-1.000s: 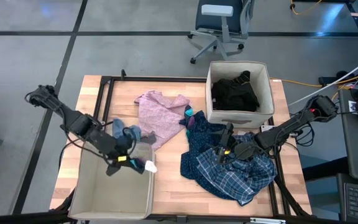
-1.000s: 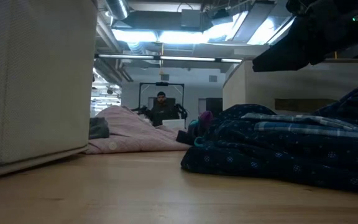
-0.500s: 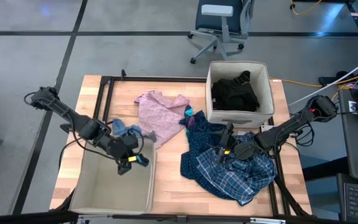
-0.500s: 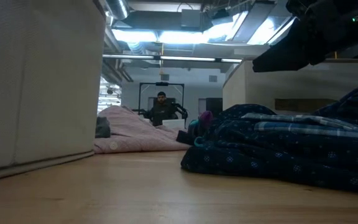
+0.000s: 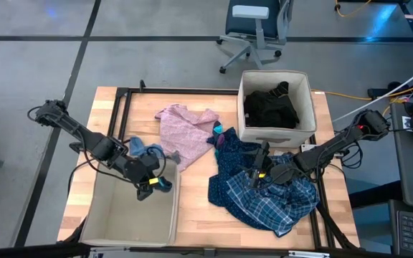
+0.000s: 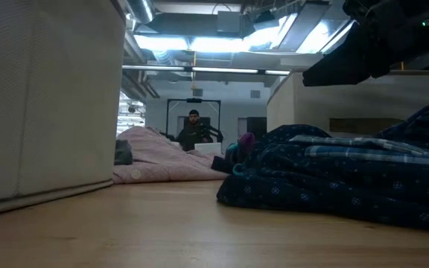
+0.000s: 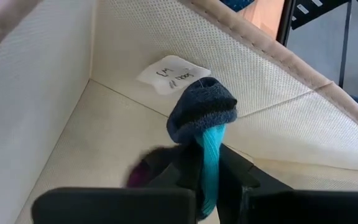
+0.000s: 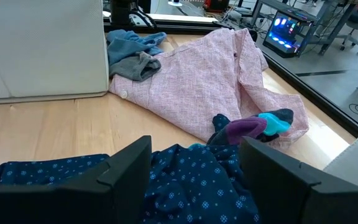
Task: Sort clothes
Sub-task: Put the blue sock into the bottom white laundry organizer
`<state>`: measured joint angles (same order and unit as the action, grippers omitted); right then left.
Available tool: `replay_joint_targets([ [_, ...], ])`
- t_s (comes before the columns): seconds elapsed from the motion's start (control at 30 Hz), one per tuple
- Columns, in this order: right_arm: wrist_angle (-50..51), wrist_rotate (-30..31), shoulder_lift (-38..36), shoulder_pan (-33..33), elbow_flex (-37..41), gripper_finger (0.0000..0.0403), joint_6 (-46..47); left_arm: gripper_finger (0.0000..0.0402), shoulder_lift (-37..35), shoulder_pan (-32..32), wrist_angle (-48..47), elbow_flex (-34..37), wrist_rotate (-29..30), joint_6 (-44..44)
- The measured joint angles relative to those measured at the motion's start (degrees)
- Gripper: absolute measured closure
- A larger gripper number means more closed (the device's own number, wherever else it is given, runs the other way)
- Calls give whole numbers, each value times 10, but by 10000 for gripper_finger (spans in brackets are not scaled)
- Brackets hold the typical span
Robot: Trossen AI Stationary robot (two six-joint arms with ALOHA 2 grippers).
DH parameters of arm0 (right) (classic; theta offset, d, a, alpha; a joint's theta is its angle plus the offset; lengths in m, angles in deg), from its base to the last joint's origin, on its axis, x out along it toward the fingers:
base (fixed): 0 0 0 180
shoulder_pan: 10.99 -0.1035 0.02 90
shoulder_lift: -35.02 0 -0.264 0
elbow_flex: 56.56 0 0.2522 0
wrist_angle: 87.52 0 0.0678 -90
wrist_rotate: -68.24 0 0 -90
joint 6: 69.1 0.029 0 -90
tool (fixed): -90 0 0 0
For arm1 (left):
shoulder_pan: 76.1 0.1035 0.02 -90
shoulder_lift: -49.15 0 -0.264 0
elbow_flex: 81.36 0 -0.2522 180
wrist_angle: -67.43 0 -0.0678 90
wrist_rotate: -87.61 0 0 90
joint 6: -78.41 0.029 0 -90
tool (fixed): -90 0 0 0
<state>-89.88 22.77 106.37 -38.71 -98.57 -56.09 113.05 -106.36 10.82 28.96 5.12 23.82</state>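
Observation:
My left gripper (image 5: 149,186) is down inside the near-left beige bin (image 5: 99,215), shut on a teal sock (image 7: 205,118) with a dark grey-blue end. My right gripper (image 5: 258,175) hangs open just over the blue-white plaid shirt (image 5: 264,197), touching nothing; its fingers (image 8: 126,168) stand wide apart. The pink patterned top (image 5: 185,129) lies spread on the table's middle. A small blue denim item (image 5: 140,148) and a grey piece (image 8: 135,65) lie by its left edge. A purple and teal sock pair (image 8: 253,127) lies on the top's right edge. My left gripper pinches the sock's teal part (image 7: 209,168) between its two fingers. The sock's dark grey-blue end (image 7: 202,109) sticks out past the fingertips, toward the bin's corner. Whether that end touches the bin, I cannot tell.
A second beige bin (image 5: 241,100) at the far right holds black pieces (image 5: 269,107). The near-left bin's wall (image 6: 43,97) fills the low view's left, and a white label (image 7: 173,74) is on its inner wall. A person (image 6: 194,126) sits in the room beyond the table.
My left gripper has gone a little down inside the bin, still shut on the sock. The bin's right wall has shifted a little toward the table's right. For the last half second all has kept still.

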Motion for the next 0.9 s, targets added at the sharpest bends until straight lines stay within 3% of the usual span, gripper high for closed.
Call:
replay_joint_targets([
  [0.33,0,0,0,0,0,159,0,260,-5,7,-2,-2,-4,5],
  [0.6,-3,-1,0,0,0,159,0,250,-36,29,0,-75,-53,51],
  [0.7,-3,-5,0,0,0,159,1,256,-46,42,3,-118,-24,119],
  [0.8,-2,-5,0,0,0,159,1,260,-47,59,19,-156,45,217],
  [0.9,-3,-5,0,0,0,159,1,260,-46,77,92,-161,119,323],
])
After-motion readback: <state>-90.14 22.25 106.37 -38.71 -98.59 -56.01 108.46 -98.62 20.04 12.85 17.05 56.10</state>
